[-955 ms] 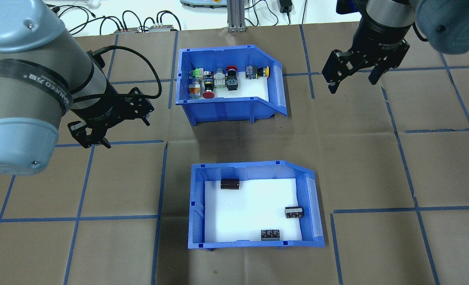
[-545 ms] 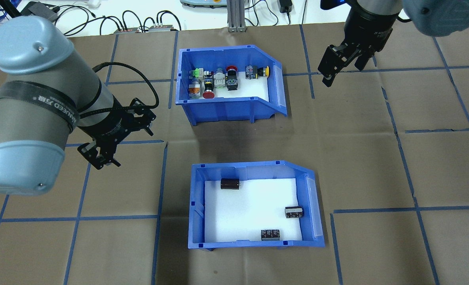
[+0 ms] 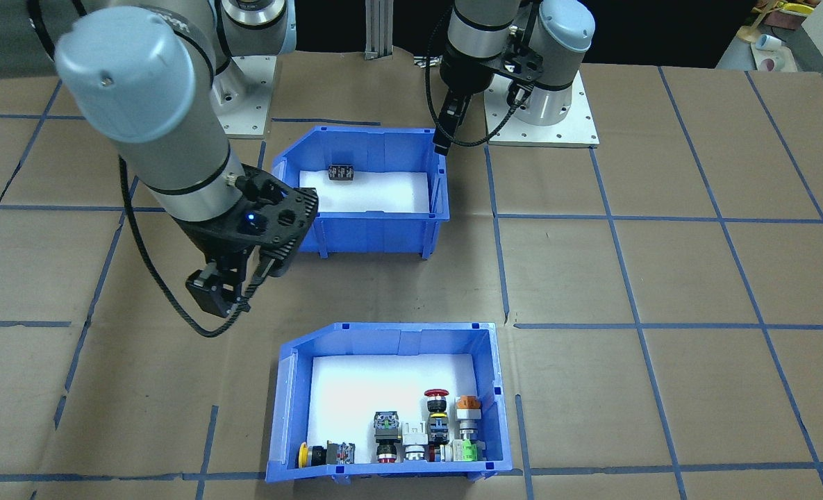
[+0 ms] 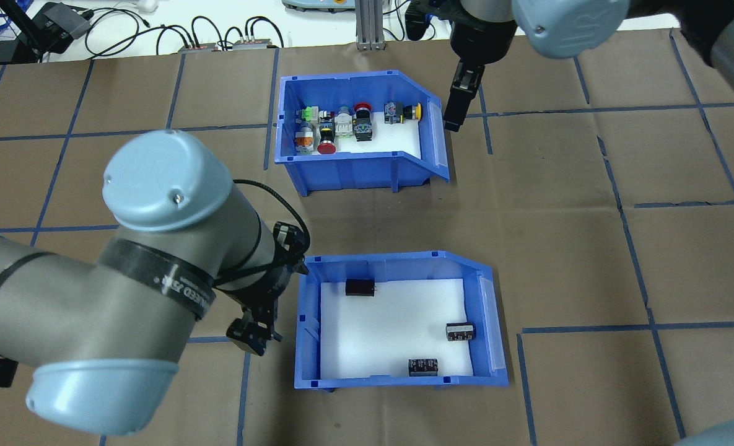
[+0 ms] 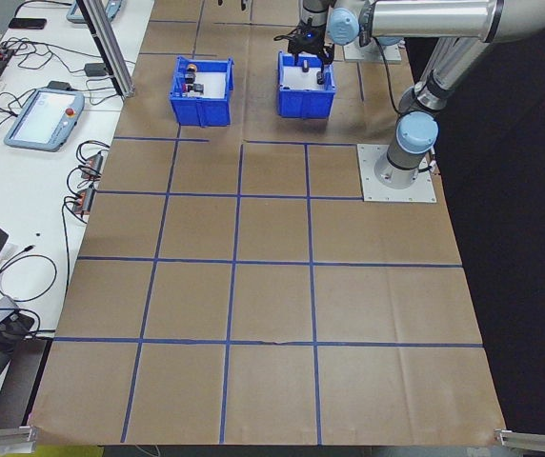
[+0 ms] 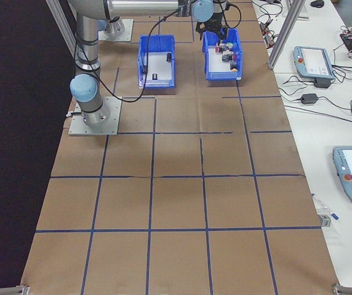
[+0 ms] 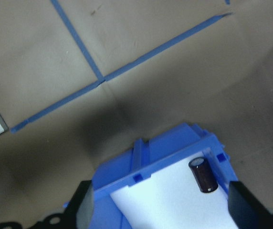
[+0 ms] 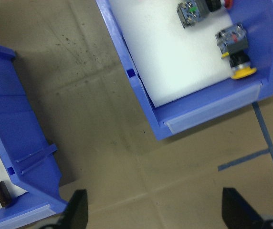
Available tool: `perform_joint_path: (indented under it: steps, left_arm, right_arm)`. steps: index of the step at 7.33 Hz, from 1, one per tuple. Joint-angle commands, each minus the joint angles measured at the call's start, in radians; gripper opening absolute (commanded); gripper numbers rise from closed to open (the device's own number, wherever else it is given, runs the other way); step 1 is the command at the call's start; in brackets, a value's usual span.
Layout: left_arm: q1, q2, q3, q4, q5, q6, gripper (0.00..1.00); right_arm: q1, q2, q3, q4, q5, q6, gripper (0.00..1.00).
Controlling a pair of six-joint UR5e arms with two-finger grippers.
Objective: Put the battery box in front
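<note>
In the front-facing view, the battery box [image 3: 373, 201] stood on the brown paper-covered surface [image 3: 661, 278] on the robot's side, with one dark battery [image 3: 341, 173] visible on its white foam; the switch bin [image 3: 390, 406] stood on the side away from the robot. The left pincer [image 3: 444, 135] hung just beside the battery box's outer wall, and the right pincer [image 3: 218, 295] hung over the surface close to the switch bin's sloped corner. In the overhead view, the battery box [image 4: 397, 322] held three batteries [image 4: 360, 287] lying well apart on the foam, the left pincer [image 4: 252, 333] sat just beside its square end, and the right pincer [image 4: 456, 111] hung just beside the sloped end of the switch bin [image 4: 357, 133]. The side views showed both bins at the far end, too small for detail. The left wrist view showed both fingers [image 7: 84, 210] spread apart, released, over a corner of the battery box [image 7: 165, 152]. The right wrist view likewise showed fingers [image 8: 77, 207] spread and grasping nothing, above the bare surface between the two bins.
</note>
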Motion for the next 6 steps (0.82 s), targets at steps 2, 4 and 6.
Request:
perform_joint_path:
  steps: [2, 4, 6]
  left_arm:
    - [-0.115, 0.023, -0.108, 0.101, -0.031, -0.339, 0.98]
    - [-0.166, -0.021, -0.110, 0.143, -0.032, -0.459, 0.99]
    - [-0.219, -0.090, -0.110, 0.238, -0.031, -0.517, 0.99]
  right_arm:
    - [0.113, 0.151, -0.109, -0.069, -0.007, -0.133, 1.00]
    - [0.183, 0.236, -0.189, -0.069, -0.012, -0.130, 1.00]
    - [0.257, 0.293, -0.200, -0.074, -0.058, -0.118, 1.00]
